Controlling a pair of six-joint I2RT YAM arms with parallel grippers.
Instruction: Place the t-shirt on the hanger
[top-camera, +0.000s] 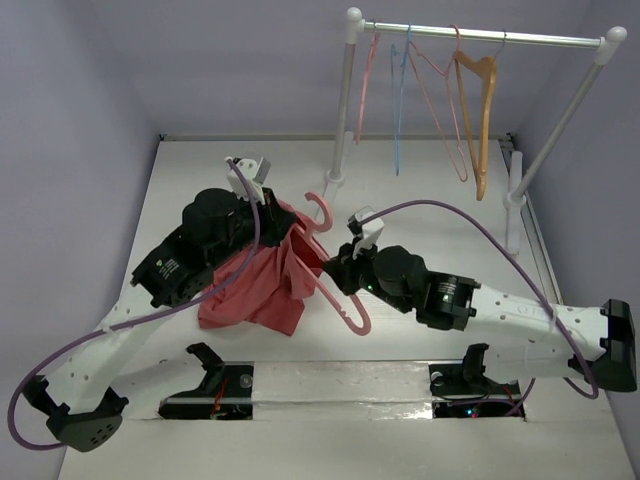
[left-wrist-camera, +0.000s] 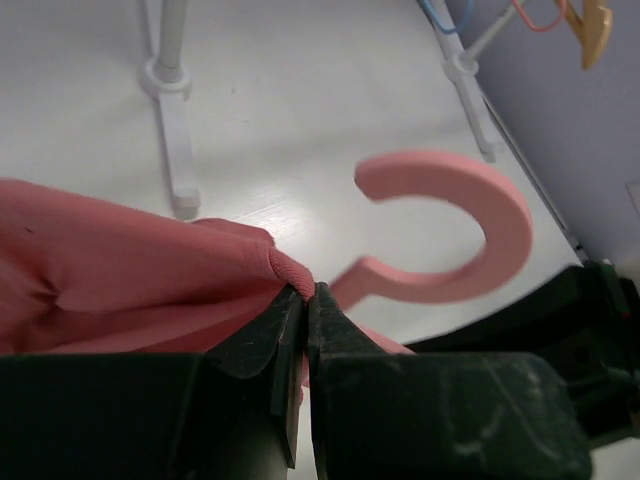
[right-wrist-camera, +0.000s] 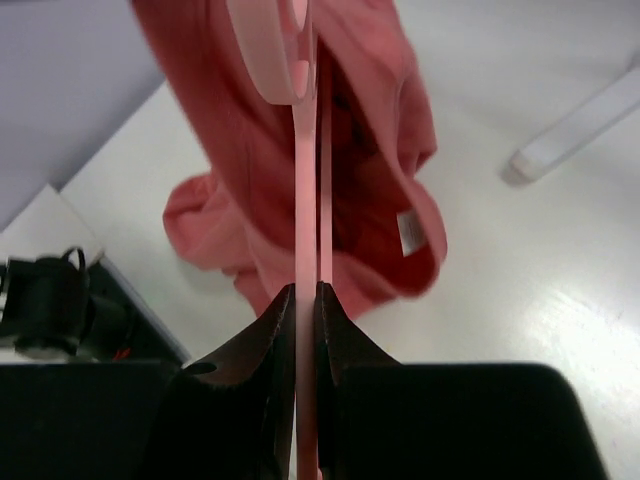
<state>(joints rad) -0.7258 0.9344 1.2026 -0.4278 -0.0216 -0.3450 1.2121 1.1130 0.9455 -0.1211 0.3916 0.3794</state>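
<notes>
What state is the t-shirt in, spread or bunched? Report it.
Bunched. The t-shirt hangs in folds from the shut left gripper, which pinches its edge beside the hanger hook.

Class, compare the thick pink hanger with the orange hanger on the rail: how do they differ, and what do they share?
Support: the pink hanger is clamped in the right gripper; the orange hanger hangs from the rail.
Load: the t-shirt drapes around part of the pink hanger; the orange hanger is bare.
Colour: the pink hanger is pink, the orange hanger orange-tan.
Both have a curved hook on top.
</notes>
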